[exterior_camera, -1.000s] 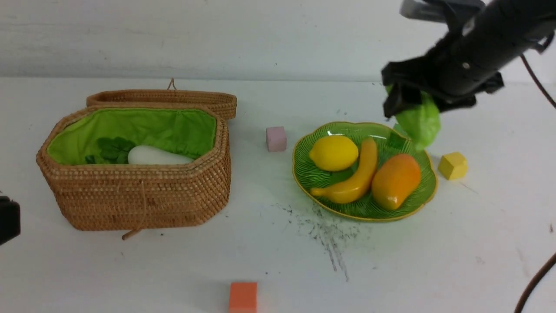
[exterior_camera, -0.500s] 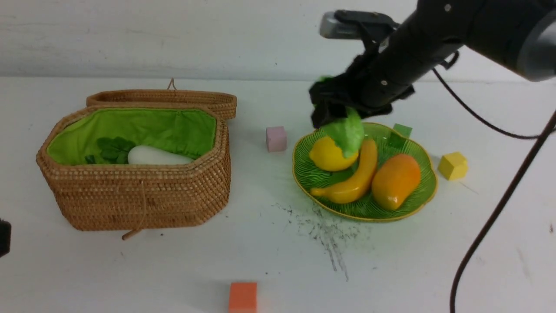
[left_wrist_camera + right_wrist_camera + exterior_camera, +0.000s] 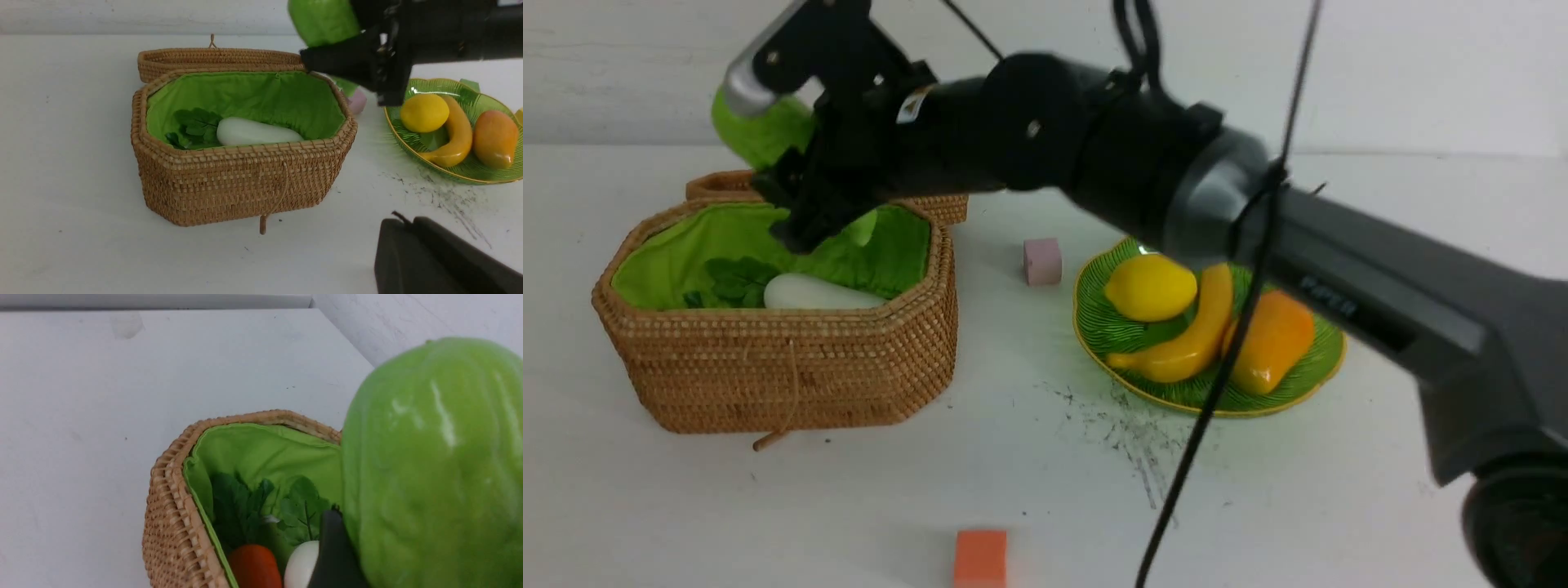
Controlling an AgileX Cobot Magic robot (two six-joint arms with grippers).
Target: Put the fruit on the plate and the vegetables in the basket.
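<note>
**Cucumber: carried over the basket, awaiting release**

Cucumber: light green, glossy, stubby. Grasped in the right pincer, clenched on it, held in the air above the far side of the basket, not touching rim or lining. The right wrist view shows it close up, over the lined interior.

Basket: lid open and lying back. Holds the radish, white with green leaves, and the carrot, seen only in the right wrist view, beside the radish.

Plate: on the bench well right of the basket. Holds lemon, banana and mango, all resting inside the rim. Fruit half appears complete.

Left pincer: only a dark edge shows in its own wrist view; it is clenched. Not in the front view.

Other items: pink cube between basket and plate; orange cube at the near bench edge.

Step in hand: delivery of the last vegetable. Next move, as judged: lower the cucumber slightly toward free lining, clear of the radish and carrot, then release and lift clear of the rim.

Change from half a second ago: the right arm has swept from above the plate, where the cucumber hung over the lemon, across to the basket. Fruit, radish and cubes unmoved.
</note>
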